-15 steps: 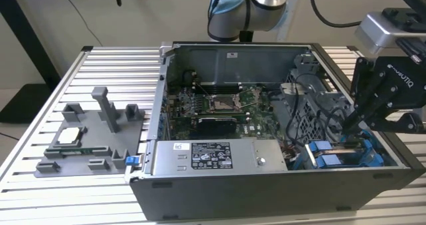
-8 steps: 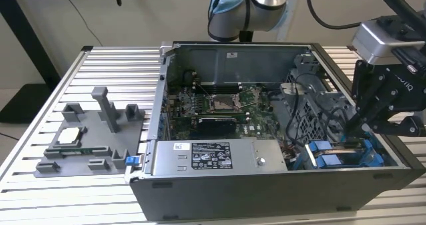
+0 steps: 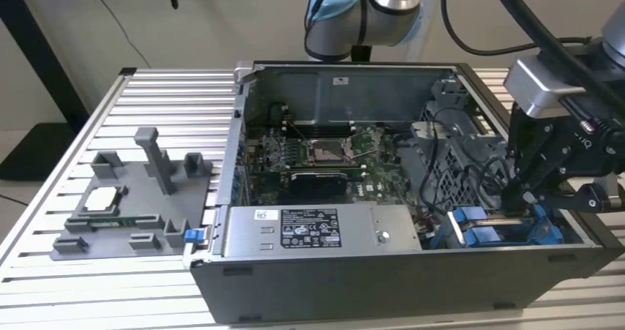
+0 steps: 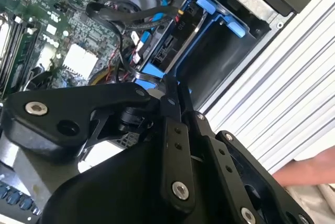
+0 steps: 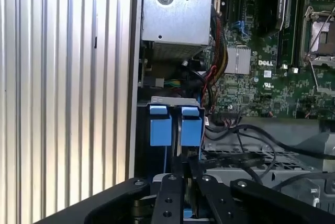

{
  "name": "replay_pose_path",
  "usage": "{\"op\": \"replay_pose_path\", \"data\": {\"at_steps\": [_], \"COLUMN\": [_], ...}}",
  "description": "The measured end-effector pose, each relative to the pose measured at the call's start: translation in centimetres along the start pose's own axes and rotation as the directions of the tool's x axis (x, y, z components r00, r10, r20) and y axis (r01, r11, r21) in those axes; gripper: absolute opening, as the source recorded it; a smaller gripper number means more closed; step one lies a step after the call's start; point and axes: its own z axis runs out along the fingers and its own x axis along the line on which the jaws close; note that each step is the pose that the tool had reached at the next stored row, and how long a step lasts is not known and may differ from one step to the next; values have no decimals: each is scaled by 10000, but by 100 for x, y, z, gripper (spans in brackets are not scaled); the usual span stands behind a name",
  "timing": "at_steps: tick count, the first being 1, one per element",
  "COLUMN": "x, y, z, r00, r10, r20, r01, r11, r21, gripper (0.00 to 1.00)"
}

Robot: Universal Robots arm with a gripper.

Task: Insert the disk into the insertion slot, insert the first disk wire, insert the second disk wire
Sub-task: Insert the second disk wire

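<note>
Inside the case (image 3: 391, 279), the closed gripper (image 4: 168, 85) is just above the disk's blue frame.

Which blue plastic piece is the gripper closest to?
The blue frame inside the case, directly under the gripper; the small blue clip sits far off, by the grey fixture.

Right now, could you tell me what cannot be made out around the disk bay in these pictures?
Disk: in the second wrist view one end shows; its blue frame and the bay hide the label.
Wires: same view, their ends pass behind the gripper, so plugged or not is unclear.
Hand: same view, cut off by the picture's edge.
Bay: exterior view, the gripper covers part of it.
</note>
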Motion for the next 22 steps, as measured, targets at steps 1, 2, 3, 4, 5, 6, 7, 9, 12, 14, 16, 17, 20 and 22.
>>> {"op": "replay_pose_path", "data": {"at_steps": [1, 2, 3, 4, 5, 6, 7, 9, 12, 14, 16, 17, 20, 22], "x": [2, 4, 6, 7, 9, 10, 11, 12, 11, 11, 12, 13, 13, 11], "y": [0, 0, 0, 0, 0, -1, 0, -1, -2, -2, -2, -3, -7, -11], "z": [18, 36, 53, 71, 87, 100, 107, 111, 114, 114, 127, 136, 155, 164], "r00": [10000, 10000, 10000, 9999, 9999, 9998, 9998, 9997, 9997, 9997, 9997, 9996, 9996, 9995], "r10": [-29, -55, -76, -103, -141, -174, -202, -235, -254, -254, -255, -256, -264, -269], "r20": [0, 0, -2, -3, -3, -4, -7, 11, 56, 57, 68, 83, 127, 168], "r01": [29, 55, 76, 103, 141, 174, 202, 234, 252, 253, 253, 254, 260, 263], "r11": [10000, 10000, 10000, 9999, 9999, 9998, 9997, 9996, 9994, 9994, 9994, 9994, 9992, 9990], "r21": [18, 35, 50, 68, 85, 105, 131, 185, 225, 227, 238, 251, 312, 366], "gripper": [0, 0, 0, 0, 0, 0, 0, 0, 0, 0, 0, 0, 0, 0]}}
